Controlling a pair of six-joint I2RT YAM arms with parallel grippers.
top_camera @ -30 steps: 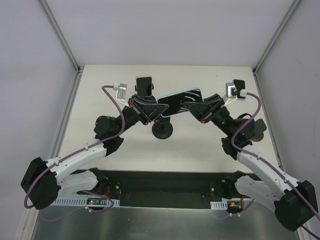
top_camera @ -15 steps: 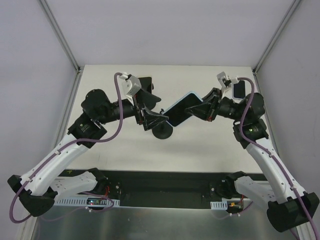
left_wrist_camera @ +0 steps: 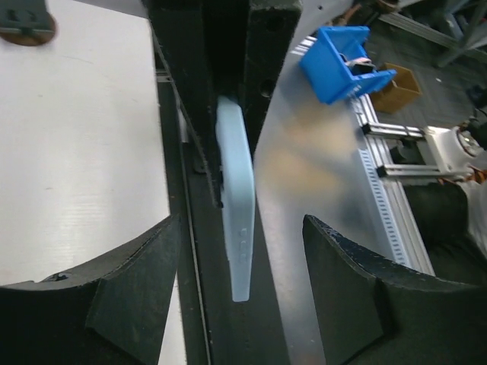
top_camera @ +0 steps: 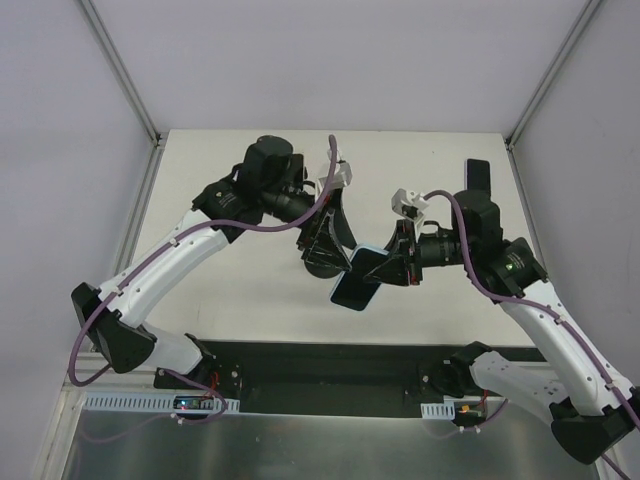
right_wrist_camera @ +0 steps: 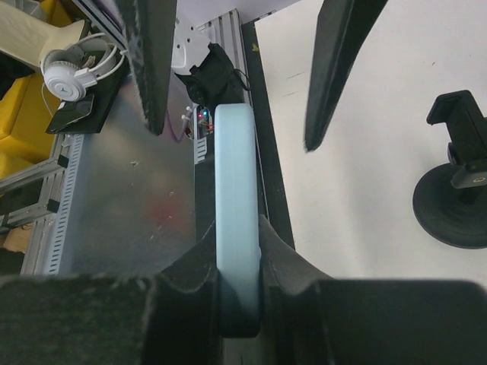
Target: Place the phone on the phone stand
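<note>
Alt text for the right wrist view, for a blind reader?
The right gripper clamps a light-blue phone, seen edge-on. Above it the open left gripper straddles the phone's far end, and a black phone stand sits on the white table at right.

A pale cream table [top_camera: 240,290] is carrying a black phone stand [right_wrist_camera: 456,182], which is standing upright on its round base near the middle of the surface. A dark flat rectangle [top_camera: 477,176] is lying near the far right corner. A small brown disc [left_wrist_camera: 27,23] is sitting on the tabletop, showing at the edge of the left wrist view.
</note>
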